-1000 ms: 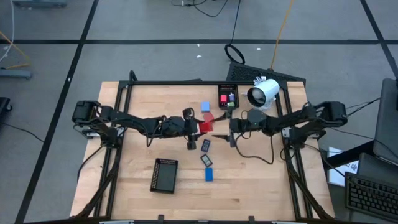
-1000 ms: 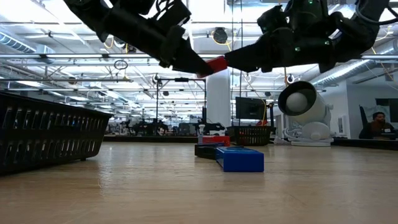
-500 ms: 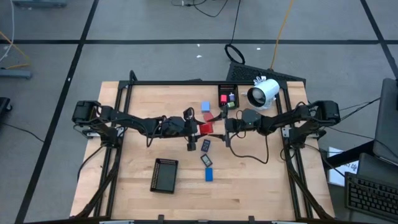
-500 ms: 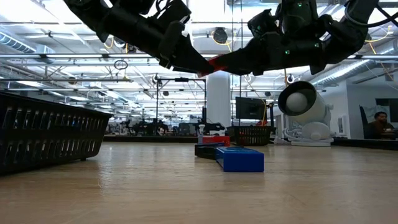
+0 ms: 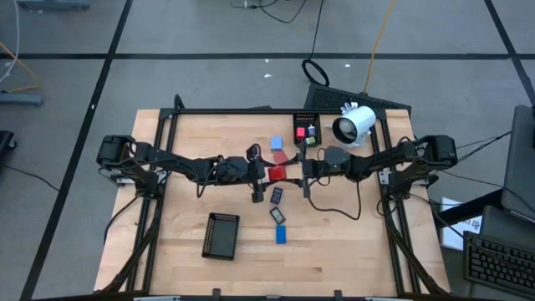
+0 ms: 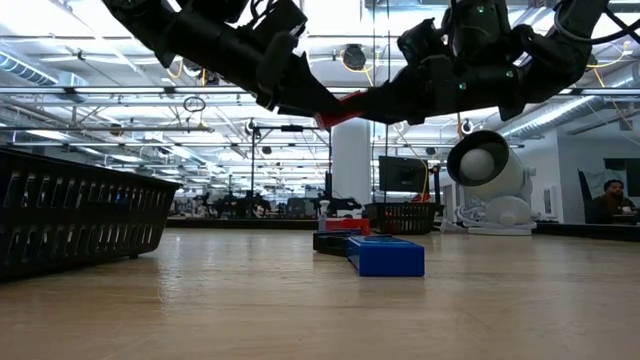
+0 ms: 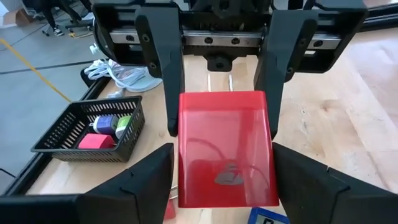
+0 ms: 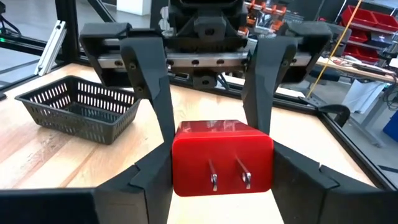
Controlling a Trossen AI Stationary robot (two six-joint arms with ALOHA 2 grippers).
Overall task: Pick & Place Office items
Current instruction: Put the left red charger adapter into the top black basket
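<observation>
Mid-air hand-over of red block point(image 5: 276, 172) over centre of worktop point(image 5: 184, 209)
High view: left tool point(image 5: 261, 174) & right tool point(image 5: 299, 170) meet tip to tip w/ block between, prob. to pass it to the arm nearer the mesh tray point(image 5: 294, 125). Low view: block hangs well clear of worktop. L wrist: right tool clamped on block's far end, part-closed. R wrist: prongs face cam; left tool round other end, grip can't tell

Bright, even overhead light fills every view, ceiling strip lights glare white toward twelve o'clock in the low view, silhouetting the arms, while the red block point(image 7: 225, 149) carries soft reflections and the nearest tabletop point(image 6: 300, 320) blurs.
</observation>
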